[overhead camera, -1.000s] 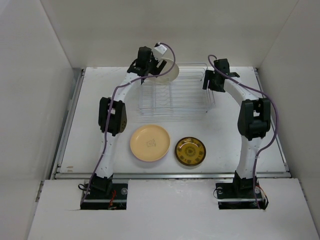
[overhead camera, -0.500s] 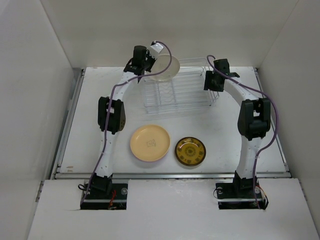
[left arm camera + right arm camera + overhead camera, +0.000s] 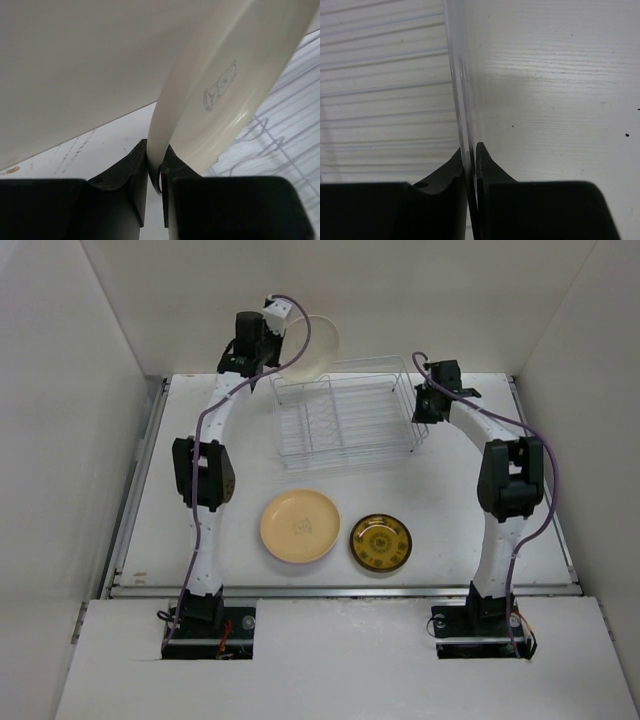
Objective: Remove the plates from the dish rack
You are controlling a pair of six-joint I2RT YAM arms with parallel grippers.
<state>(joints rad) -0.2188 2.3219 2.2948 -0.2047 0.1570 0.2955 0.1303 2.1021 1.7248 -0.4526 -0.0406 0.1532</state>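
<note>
A cream plate (image 3: 316, 346) hangs on edge in the air above the back left corner of the wire dish rack (image 3: 345, 422). My left gripper (image 3: 281, 352) is shut on that plate's rim. In the left wrist view the cream plate (image 3: 225, 75) rises from between the left gripper (image 3: 159, 166) fingers. The right gripper (image 3: 421, 406) is shut on the rack's right rim, and its wrist view shows the rim wire (image 3: 457, 75) pinched in the right gripper (image 3: 471, 156). No plate shows inside the rack. A yellow plate (image 3: 300, 526) and a dark brown-and-yellow patterned plate (image 3: 381, 542) lie flat on the table in front of it.
The white table (image 3: 500, 530) is boxed in by white walls on the left, back and right. A metal rail (image 3: 340, 590) runs along its near edge, in front of the two flat plates.
The left gripper closed on the cream plate and carried it up and to the left, out of the rack. The right gripper closed on the rack's rim. The rack shifted slightly.
</note>
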